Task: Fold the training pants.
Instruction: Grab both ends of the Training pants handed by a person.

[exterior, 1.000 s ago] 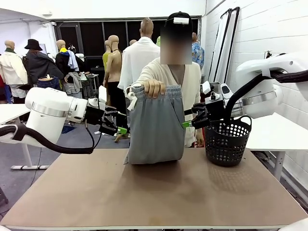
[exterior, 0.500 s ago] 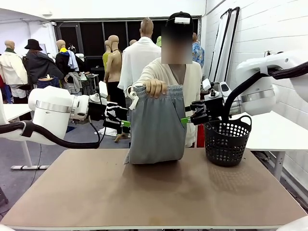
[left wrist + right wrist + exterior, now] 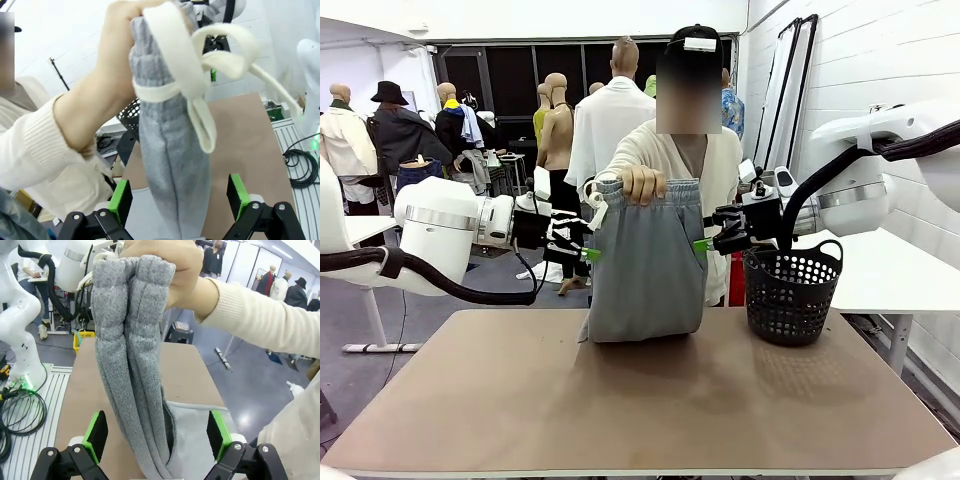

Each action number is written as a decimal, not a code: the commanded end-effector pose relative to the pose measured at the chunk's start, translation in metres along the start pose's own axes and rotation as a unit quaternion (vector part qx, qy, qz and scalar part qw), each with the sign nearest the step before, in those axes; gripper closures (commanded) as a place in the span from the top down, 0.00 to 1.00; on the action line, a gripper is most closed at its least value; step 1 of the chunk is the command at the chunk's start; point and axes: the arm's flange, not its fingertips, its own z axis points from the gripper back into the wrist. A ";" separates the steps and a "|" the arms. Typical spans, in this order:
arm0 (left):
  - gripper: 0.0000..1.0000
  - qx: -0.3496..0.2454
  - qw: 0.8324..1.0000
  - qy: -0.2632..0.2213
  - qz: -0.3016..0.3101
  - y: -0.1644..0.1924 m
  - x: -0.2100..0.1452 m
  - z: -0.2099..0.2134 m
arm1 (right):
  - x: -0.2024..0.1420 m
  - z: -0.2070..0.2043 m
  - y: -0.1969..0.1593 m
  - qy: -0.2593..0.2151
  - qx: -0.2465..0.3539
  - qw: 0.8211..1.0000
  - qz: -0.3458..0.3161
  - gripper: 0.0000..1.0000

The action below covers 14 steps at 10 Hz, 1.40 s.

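In the middle of the frame the person's hand [image 3: 640,183] holds the training pants [image 3: 645,265] up by the waistband, and their lower end rests on the table [image 3: 650,400]. The left gripper [image 3: 587,252] and the right gripper [image 3: 704,246] stand wide open at the two side edges; the cloth hangs between their pads, not clamped.

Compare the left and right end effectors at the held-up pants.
The left end effector flanks the training pants on the drawstring side; the right end effector flanks the opposite edge, near the black basket. The right sits slightly higher than the left. Both are open, fabric between their fingers.
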 end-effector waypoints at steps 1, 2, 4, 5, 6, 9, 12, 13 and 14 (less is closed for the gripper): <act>1.00 -0.007 1.000 -0.026 0.012 0.006 -0.002 -0.001 | -0.001 -0.006 -0.006 -0.024 0.000 1.000 0.003 1.00; 1.00 -0.009 0.999 -0.033 0.019 0.007 -0.002 -0.003 | 0.000 -0.007 -0.006 -0.030 -0.001 1.000 0.003 1.00; 1.00 -0.019 0.998 -0.046 0.026 0.008 -0.001 -0.007 | 0.002 -0.008 -0.008 -0.043 -0.001 0.999 0.005 1.00; 1.00 -0.021 0.998 -0.053 0.031 0.009 0.000 -0.009 | 0.003 -0.009 -0.008 -0.050 0.002 0.999 0.004 1.00; 1.00 -0.019 0.997 -0.059 0.036 0.010 0.001 -0.011 | 0.004 -0.010 -0.009 -0.056 0.002 0.998 0.005 1.00; 1.00 -0.016 0.997 -0.064 0.030 0.013 0.009 -0.015 | 0.006 -0.017 -0.009 -0.064 0.020 0.998 -0.006 1.00; 1.00 -0.009 0.997 -0.070 0.031 0.015 0.013 -0.017 | 0.010 -0.020 -0.005 -0.067 0.042 0.997 -0.022 1.00; 1.00 -0.010 0.997 -0.071 0.032 0.017 0.012 -0.018 | 0.011 -0.022 -0.005 -0.066 0.044 0.997 -0.024 1.00; 1.00 -0.010 0.996 -0.077 0.036 0.018 0.012 -0.020 | 0.013 -0.023 -0.003 -0.069 0.044 0.996 -0.021 1.00</act>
